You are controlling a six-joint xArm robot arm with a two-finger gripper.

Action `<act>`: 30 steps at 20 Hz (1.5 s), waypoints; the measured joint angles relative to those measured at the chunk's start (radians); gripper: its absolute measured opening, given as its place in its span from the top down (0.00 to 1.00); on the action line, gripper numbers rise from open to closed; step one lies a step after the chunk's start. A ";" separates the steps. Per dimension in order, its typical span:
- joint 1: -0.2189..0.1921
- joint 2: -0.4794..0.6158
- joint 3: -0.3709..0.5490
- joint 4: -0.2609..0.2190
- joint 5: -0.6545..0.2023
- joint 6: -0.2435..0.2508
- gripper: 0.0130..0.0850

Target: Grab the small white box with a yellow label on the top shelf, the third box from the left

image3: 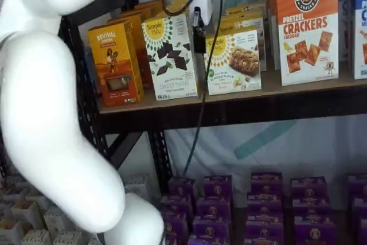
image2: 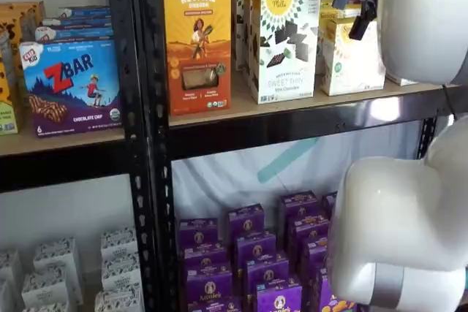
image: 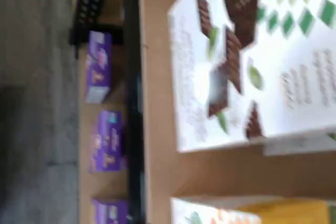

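front row: at least 5 cartons | short cream-white carton with yellow top band (image3: pixel 234 62): 1, on tan wooden top shelf (image3: pixel 298 87), right of taller white chocolate-square box (image3: pixel 170 57) | claw (image3: pixel 198 30): between the two, opening unclear

The small white box (image3: pixel 234 63) sits on the top shelf (image3: pixel 241 106), right of the taller box (image3: pixel 170 57).
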 joint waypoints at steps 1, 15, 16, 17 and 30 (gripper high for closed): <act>0.002 0.006 0.007 -0.006 -0.041 -0.009 0.00; 0.054 0.293 -0.243 -0.201 0.044 0.014 0.00; 0.056 0.300 -0.251 -0.207 0.051 0.016 0.00; 0.059 0.311 -0.262 -0.214 0.065 0.019 0.00; 0.080 0.341 -0.293 -0.262 0.131 0.038 0.00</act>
